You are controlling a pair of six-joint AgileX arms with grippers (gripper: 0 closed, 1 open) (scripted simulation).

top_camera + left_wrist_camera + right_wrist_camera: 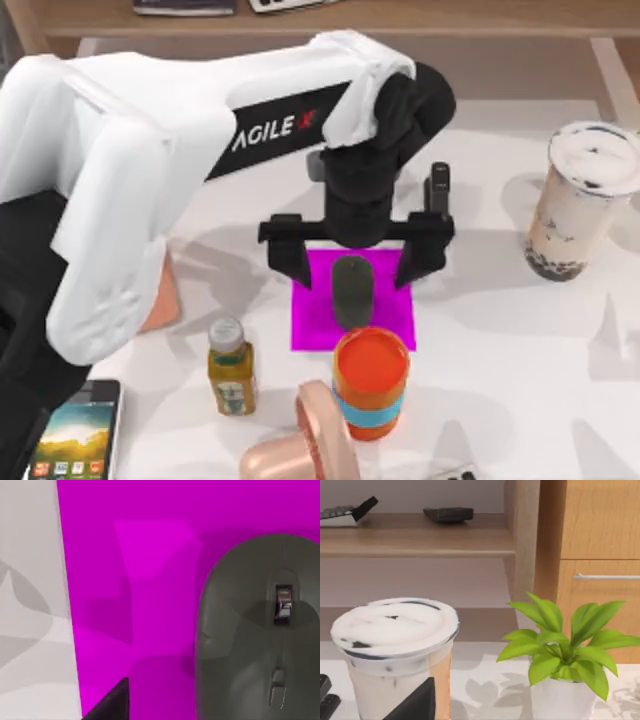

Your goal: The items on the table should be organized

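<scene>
A dark grey oval mouse (353,290) lies on a magenta mat (312,325) in the middle of the white table (500,330). My left gripper (352,272) hangs open just above it, one finger on each side of the mouse and neither touching it. Seen from the left wrist, the mouse (260,630) sits close on the mat (150,580). The smartphone (75,440) lies at the front left corner. The milk-tea cup (582,200) stands at the right; in the right wrist view the cup (395,645) is near, with a dark part of my right gripper (415,702) before it.
An orange can with a blue band (370,385) stands right in front of the mat. A yellow juice bottle (230,370) and a pink object (305,445) stand nearby. A wooden shelf (400,15) runs along the back. A potted plant (560,655) is beside the cup.
</scene>
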